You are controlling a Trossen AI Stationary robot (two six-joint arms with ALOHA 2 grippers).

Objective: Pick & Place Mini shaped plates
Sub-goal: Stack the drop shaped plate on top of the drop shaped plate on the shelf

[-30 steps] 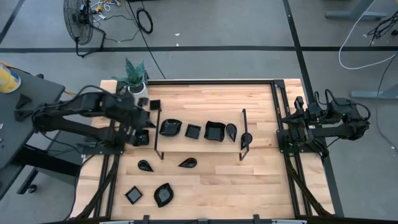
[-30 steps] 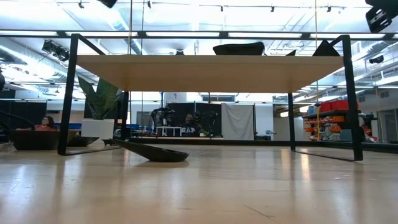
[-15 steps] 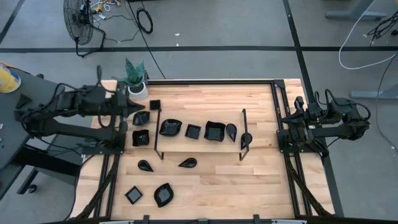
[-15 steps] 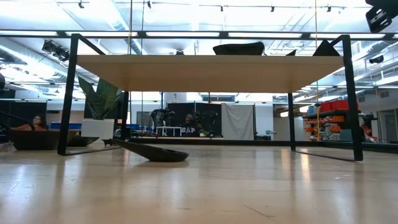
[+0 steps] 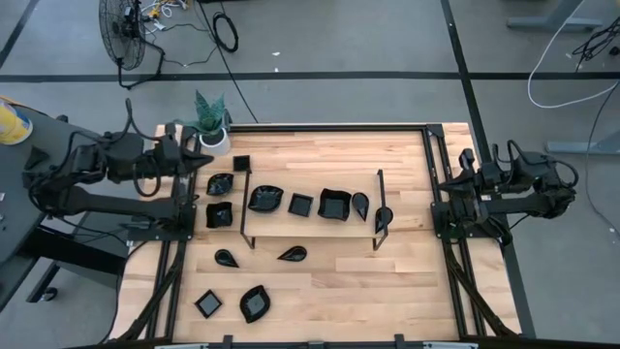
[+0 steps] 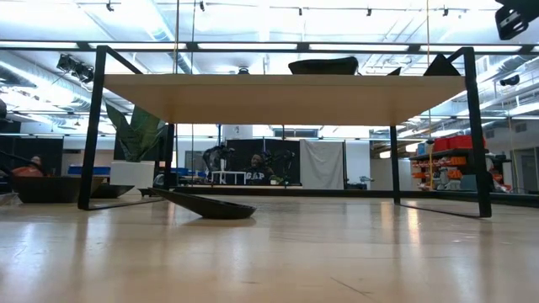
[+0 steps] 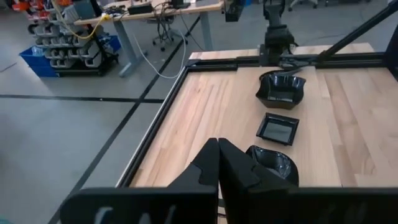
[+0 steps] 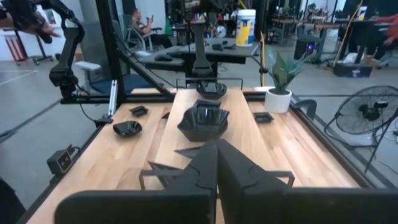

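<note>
Several mini shaped plates, glossy and black, lie about. Several sit in a row on the raised wooden shelf (image 5: pixel 312 225), among them a leaf dish (image 5: pixel 264 199) and a wavy square one (image 5: pixel 334 205). Others rest on the table, such as a square (image 5: pixel 207 303), a teardrop (image 5: pixel 227 258) and two (image 5: pixel 220 183) (image 5: pixel 219 214) near the left edge. My left gripper (image 5: pixel 201 160) (image 7: pixel 217 152) hangs shut and empty over the far left corner. My right gripper (image 5: pixel 444 189) (image 8: pixel 216 149) stays shut and empty over the right edge.
A white pot with a green plant (image 5: pixel 210 124) stands at the far left corner, close to my left gripper. The shelf's thin black wire frame (image 5: pixel 379 208) rises from the table's middle. Bare wood lies at the near right (image 5: pixel 387 291).
My left gripper has drawn back from over the two plates by the left edge toward the far left corner, rising and tipping up toward level, still shut. The plates lie where they were.
</note>
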